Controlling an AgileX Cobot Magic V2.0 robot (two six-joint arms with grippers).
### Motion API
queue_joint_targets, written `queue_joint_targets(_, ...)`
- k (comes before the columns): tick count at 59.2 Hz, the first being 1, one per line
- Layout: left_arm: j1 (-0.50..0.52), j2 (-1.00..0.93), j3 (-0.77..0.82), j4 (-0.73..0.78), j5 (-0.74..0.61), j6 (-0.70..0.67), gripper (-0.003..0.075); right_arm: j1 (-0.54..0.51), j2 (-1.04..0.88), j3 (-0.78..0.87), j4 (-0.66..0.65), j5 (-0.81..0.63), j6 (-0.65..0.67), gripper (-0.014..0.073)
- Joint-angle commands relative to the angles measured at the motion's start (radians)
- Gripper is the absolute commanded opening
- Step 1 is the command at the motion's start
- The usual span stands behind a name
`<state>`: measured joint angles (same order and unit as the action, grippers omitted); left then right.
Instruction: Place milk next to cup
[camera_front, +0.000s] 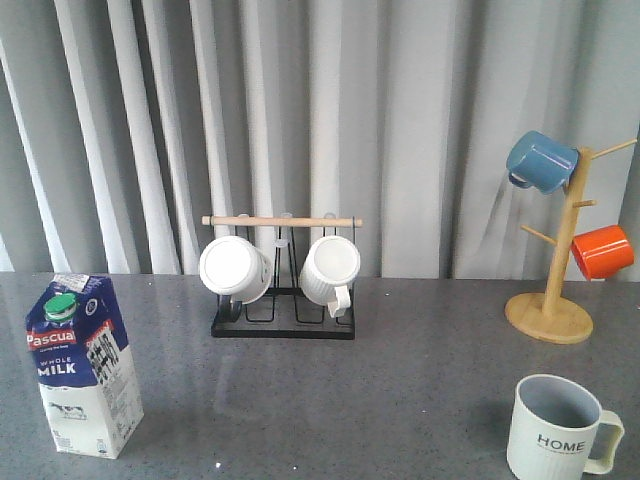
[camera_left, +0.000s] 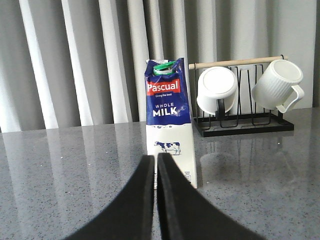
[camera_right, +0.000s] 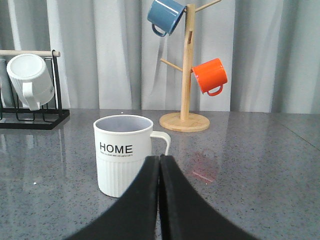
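Grey pleated curtains (camera_front: 400, 120) closed off the space behind a speckled grey desk (camera_front: 380, 400). From the front, the milk (camera_front: 84, 365) stood upright near the desk's left front corner, and the cup (camera_front: 558, 428) sat at the right front, so the two were well apart, with the whole width of the desk between them. A black wire rack (camera_front: 282, 322) with a wooden bar held two white mugs (camera_front: 234, 268) tipped on their sides at the back centre, and a wooden mug tree (camera_front: 560, 270) at the back right carried a blue mug (camera_front: 540, 160) and an orange mug (camera_front: 603, 251), hung by their handles. Neither of my arms showed in this view.

Through my left wrist camera, my left pincer (camera_left: 155, 162) was pressed together, fingers meeting along a thin seam, gripping nothing. It pointed level along the desk straight at the carton, which stood just ahead. I judged that arm best placed for the pickup, though the fingers needed to part first.

Through my right wrist camera, my right pincer (camera_right: 160, 161) was likewise closed on nothing, aimed low and level at the cup just in front, handle turned toward the mug tree. The desk beside the cup looked free enough for the carton.
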<state>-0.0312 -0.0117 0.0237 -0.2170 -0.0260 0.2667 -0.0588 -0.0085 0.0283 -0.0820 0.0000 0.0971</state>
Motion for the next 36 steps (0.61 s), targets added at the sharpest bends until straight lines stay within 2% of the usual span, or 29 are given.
queue_joint_targets(1, 0.001, -0.012, -0.023, -0.008, -0.068, 0.001, -0.0006, -0.005, -0.016, 0.009, -0.004, -0.067, -0.009, -0.0004)
queue_joint_targets(30, 0.001, -0.012, -0.023, -0.008, -0.067, 0.001, -0.0006, -0.005, -0.016, 0.009, -0.003, -0.067, -0.009, -0.0004)
queue_joint_targets(36, 0.001, -0.012, -0.023, -0.008, -0.067, 0.001, -0.0006, -0.005, -0.016, 0.009, 0.004, -0.069, 0.046, -0.0004)
